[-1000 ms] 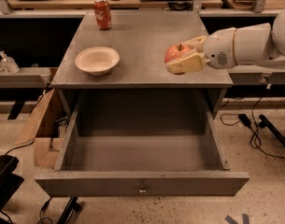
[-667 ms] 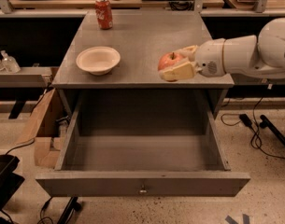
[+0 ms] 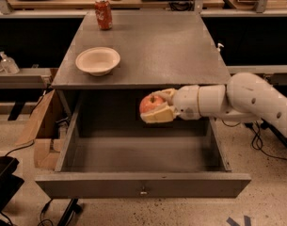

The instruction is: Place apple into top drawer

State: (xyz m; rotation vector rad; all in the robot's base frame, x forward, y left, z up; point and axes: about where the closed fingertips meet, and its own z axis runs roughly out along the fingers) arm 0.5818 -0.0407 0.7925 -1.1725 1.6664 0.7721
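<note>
The red apple (image 3: 150, 103) with yellowish patches sits between the cream fingers of my gripper (image 3: 157, 106), which is shut on it. The white arm reaches in from the right. The gripper holds the apple in the air over the open top drawer (image 3: 143, 185), just in front of the table's front edge and above the drawer's back half. The drawer is pulled far out, its grey front panel with a small metal knob (image 3: 143, 190) facing the camera. The drawer's inside looks bare.
On the grey tabletop (image 3: 171, 46) stand a white bowl (image 3: 98, 60) at the front left and a red soda can (image 3: 103, 13) at the back left. A cardboard box (image 3: 39, 131) sits on the floor left of the drawer. Cables lie at the right.
My gripper has carried the apple from above the tabletop's right side leftward and down, past the table's front edge, to a spot over the open drawer.
</note>
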